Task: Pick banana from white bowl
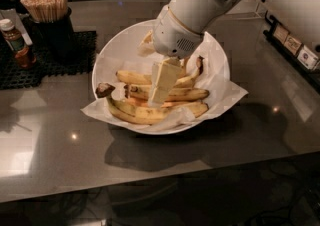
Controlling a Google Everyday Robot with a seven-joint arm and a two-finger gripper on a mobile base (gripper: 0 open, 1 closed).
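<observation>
The banana [189,93] lay mid-bowl in the white bowl [120,50] at the centre of the frame, its long axis running left to right and its dark stub to the left. The tool [156,101] pointed down over the banana's middle, so the fruit stretched to both sides of it. The tool was apart.

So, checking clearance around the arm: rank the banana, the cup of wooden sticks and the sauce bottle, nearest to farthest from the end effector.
The end effector is low inside the white bowl.
1. The banana: right beside it, in the bowl.
2. The cup of wooden sticks: back left.
3. The sauce bottle: far left edge.
</observation>
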